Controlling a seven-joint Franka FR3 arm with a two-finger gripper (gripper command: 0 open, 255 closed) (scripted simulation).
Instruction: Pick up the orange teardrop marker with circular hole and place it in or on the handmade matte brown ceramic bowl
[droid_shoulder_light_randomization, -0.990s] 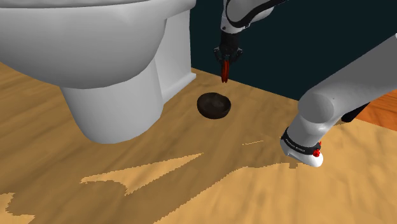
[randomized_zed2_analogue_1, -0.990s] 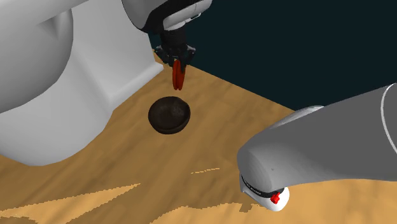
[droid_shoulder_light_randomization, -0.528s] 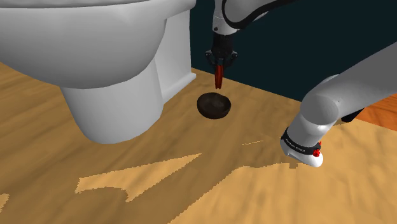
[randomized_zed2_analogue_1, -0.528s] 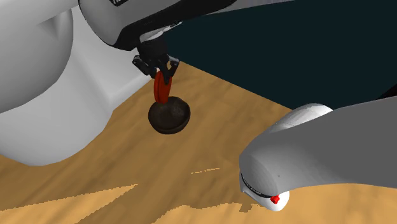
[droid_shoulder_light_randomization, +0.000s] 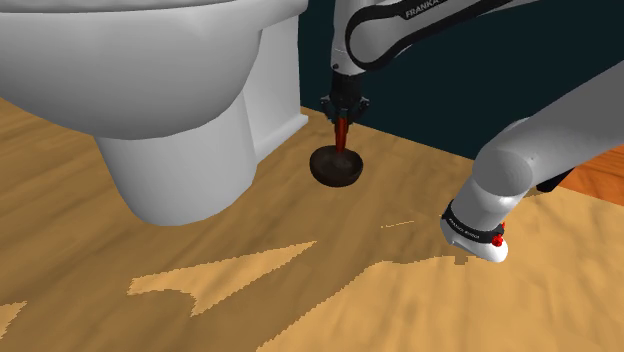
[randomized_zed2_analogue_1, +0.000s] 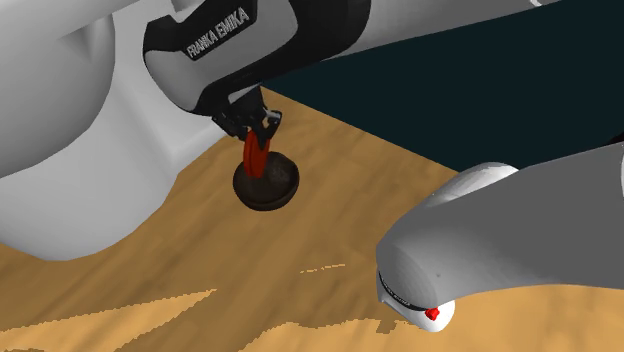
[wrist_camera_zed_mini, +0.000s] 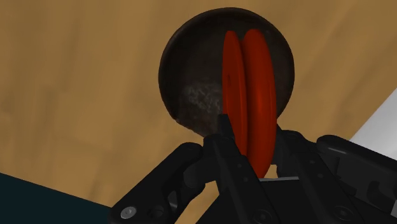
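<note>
Pinching the red-orange marker (randomized_zed2_analogue_1: 257, 160) between my two black fingers (wrist_camera_zed_mini: 222, 135), I hold it upright and edge-on, its rounded end pointing down. At the shoulder view's left a big white toilet (droid_shoulder_light_randomization: 150, 90) stands on the wooden floor (droid_shoulder_light_randomization: 300, 290). Just to the right of its base sits the dark brown bowl (droid_shoulder_light_randomization: 337, 167), and my gripper (droid_shoulder_light_randomization: 341, 110) hangs straight above it, so that the marker's lower end reaches the bowl's mouth. I cannot tell if it touches the inside. In the wrist view the marker lies across the bowl's hollow, which has a pale mottled patch. Behind me is a dark teal wall (droid_shoulder_light_randomization: 520, 50). In the second exterior view the link above my hand reads "FRANKA EMIKA" in white, and in the shoulder view "FRANKA" can be read. Farther right my pale base stands on the floor, with a small red button (randomized_zed2_analogue_1: 433, 313) at its end.
</note>
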